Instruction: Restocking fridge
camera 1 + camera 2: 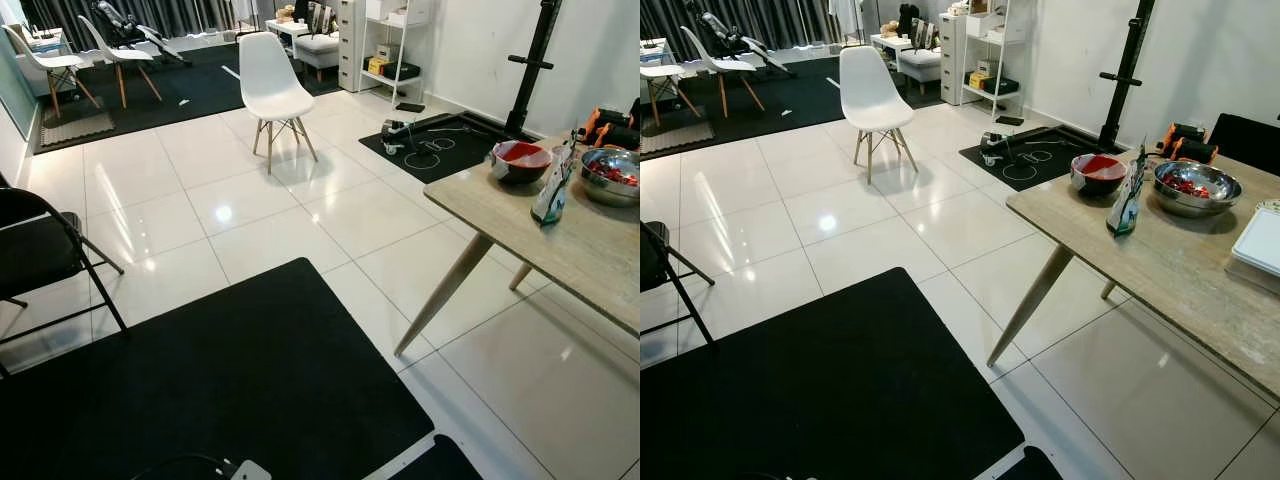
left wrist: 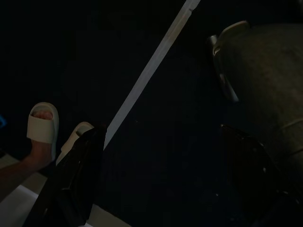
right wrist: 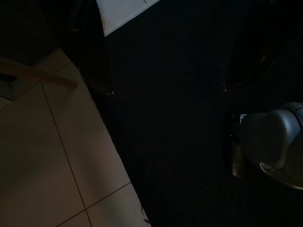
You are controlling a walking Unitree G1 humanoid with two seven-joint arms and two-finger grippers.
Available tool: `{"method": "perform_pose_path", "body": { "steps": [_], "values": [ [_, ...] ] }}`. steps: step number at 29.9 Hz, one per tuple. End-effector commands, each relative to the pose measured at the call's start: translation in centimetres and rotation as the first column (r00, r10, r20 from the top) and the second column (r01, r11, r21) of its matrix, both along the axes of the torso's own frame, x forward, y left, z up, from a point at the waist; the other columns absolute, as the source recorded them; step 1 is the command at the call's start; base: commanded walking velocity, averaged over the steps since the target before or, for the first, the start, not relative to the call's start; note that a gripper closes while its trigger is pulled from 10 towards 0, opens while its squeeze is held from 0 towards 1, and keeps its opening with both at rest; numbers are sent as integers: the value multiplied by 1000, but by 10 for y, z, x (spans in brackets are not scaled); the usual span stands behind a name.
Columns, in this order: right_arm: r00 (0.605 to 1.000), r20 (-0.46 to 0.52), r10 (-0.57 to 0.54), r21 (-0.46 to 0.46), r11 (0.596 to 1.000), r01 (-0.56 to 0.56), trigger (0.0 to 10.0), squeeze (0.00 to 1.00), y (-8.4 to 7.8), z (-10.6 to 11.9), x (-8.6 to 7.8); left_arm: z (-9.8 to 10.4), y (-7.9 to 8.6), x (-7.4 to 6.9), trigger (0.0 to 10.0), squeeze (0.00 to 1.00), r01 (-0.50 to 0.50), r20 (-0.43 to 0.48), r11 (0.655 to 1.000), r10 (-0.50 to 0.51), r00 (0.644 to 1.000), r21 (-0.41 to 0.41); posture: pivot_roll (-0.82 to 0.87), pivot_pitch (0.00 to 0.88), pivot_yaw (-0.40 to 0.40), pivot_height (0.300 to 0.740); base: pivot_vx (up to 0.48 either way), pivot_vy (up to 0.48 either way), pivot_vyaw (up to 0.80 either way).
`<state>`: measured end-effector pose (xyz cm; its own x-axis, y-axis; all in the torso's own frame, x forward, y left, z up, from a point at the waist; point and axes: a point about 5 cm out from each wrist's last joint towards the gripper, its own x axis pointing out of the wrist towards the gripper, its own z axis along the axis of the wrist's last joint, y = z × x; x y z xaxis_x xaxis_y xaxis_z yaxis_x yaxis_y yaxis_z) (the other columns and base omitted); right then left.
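A wooden table (image 1: 1180, 270) stands at the right. On it are a red bowl (image 1: 1099, 172), a steel bowl (image 1: 1191, 188) holding red food, an upright green and white pouch (image 1: 1127, 203) and a white tray (image 1: 1265, 240) at the edge. Both arms hang low over a black mat (image 1: 220, 380). In the dark left wrist view my left gripper (image 2: 161, 130) is open with nothing between its fingers. My right gripper (image 3: 168, 90) is likewise open over the mat's edge and the pale tiles.
A person's feet in white slippers (image 2: 42, 124) stand close to my left gripper. A black folding chair (image 1: 40, 255) is at the left and a white chair (image 1: 870, 95) stands mid-room. White shelves (image 1: 985, 50) and more chairs (image 1: 60, 65) line the far side.
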<state>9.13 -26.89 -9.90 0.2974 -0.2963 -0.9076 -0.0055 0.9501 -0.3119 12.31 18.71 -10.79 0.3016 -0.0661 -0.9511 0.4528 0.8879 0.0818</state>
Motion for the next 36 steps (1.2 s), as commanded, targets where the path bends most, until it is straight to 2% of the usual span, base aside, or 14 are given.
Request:
{"method": "perform_pose_path", "body": {
  "steps": [1,4,9,15,20,22,36],
  "values": [
    [1000,-3,11,0,1000,-11,10000,0,-1,0,0,-2,-3,-5,10000,0,21,-24,1000,-21,999,-3,-60,0,11,740,0,0,0],
    [1000,4,24,-2,1000,-24,10000,0,2,1,9,-1,-5,-1,10000,0,1,-7,1000,-2,1000,-14,-59,0,3,740,0,0,0],
    [1000,16,19,-6,1000,-19,10000,0,1,3,12,0,-7,2,10000,0,2,-2,1000,-2,1000,-18,-62,0,-1,740,0,0,0],
    [1000,-8,9,-35,999,-10,10000,0,-15,5,-3,1,-10,6,10000,0,-15,15,999,15,1000,-35,-57,0,-4,740,0,0,0],
    [1000,-18,-10,-26,1000,9,10000,0,-13,3,-10,-2,-5,-5,10000,0,-20,-25,1000,19,999,-19,-68,0,0,740,0,0,0],
    [1000,-16,-14,-24,1000,13,10000,0,-12,2,-10,-2,-4,-6,10000,0,-23,-27,1000,22,999,-19,-69,0,3,740,0,0,0],
    [1000,-9,-11,-7,1000,11,10000,0,-3,0,-8,1,-3,4,10000,0,-17,5,1000,17,1000,-16,-61,0,19,740,0,0,0]
  ]
}}
